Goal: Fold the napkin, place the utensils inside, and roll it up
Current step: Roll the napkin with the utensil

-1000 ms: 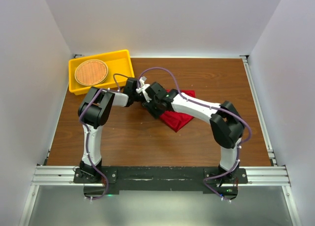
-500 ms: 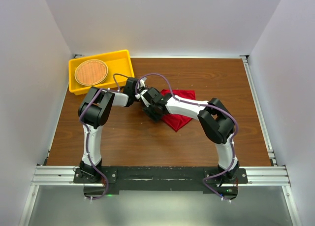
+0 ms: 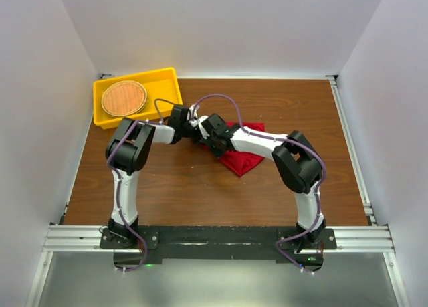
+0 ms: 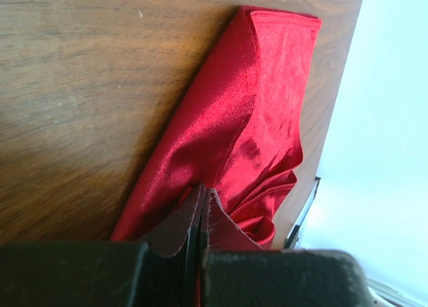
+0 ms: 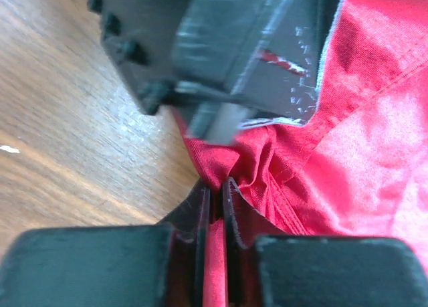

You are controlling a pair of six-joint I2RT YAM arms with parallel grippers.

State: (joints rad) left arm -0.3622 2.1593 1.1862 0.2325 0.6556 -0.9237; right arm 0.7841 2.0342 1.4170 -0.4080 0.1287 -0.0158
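From the left wrist, the left gripper is pinching the near end of the red napkin. Its two fingers are almost shut, with only a thin bit of cloth between them. The napkin lies on the brown table as a long folded strip. It runs away from the gripper to a neat corner at the far end. Close to the fingers the cloth is bunched up in wrinkles.

From the right wrist, the right gripper is nipping the napkin too. Its jaws are narrow and hold a fold of red cloth. The dark body of the left gripper sits just above it, very near and a bit blurry. The rest of the cloth spreads out to the right in this view, and bare wood shows on the left.

From the top, both arms reach in to the middle of the table. The two grippers meet close together at the napkin's left end. The napkin lies near the middle of the table, partly hidden under the right arm. A yellow tray sits in the far left corner with a round mat in it, well apart from the napkin.
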